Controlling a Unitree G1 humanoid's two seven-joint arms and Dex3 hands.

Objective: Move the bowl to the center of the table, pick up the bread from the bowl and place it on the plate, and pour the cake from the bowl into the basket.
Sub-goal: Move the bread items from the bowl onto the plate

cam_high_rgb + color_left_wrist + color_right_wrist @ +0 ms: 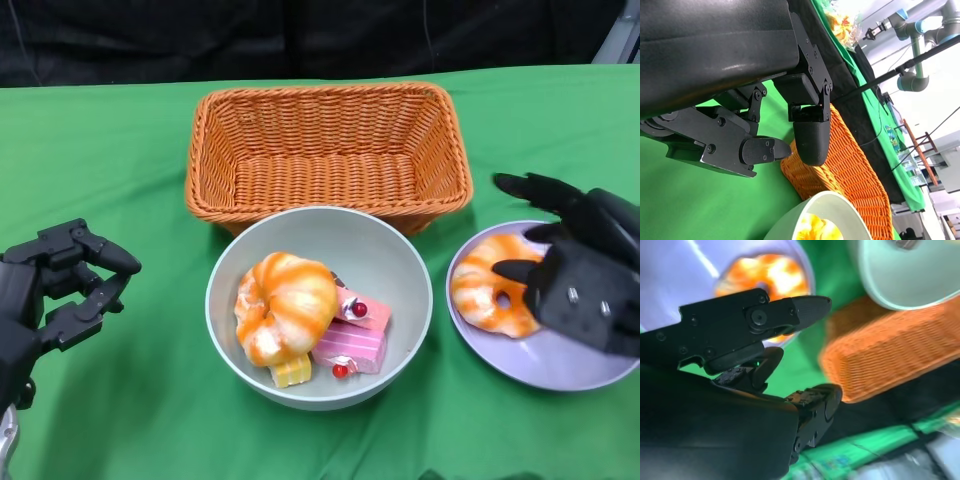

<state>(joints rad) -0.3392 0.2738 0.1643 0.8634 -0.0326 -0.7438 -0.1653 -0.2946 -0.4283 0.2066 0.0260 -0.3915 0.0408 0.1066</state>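
Observation:
The pale green bowl point(395, 250) stands mid-table, just in front of the orange wicker basket point(325, 95). In it lie an orange-and-white bread point(285, 305), pink cake slices point(355, 335) and a small yellow cake piece point(292, 372). A second bread point(485, 290) lies on the lilac plate point(560, 365) to the right. My right hand point(585, 270) hovers over the plate's right half, fingers spread at the bread's edge, holding nothing. The right wrist view shows its fingers point(790, 310) apart above the bread point(765, 275). My left hand point(55, 290) is closed and empty, left of the bowl.
The basket is empty. Green cloth covers the table, with bare cloth between my left hand and the bowl. In the left wrist view the basket point(850, 165) and bowl rim point(830, 205) lie beyond my fingers point(810, 140). Robot arms and stands show far behind.

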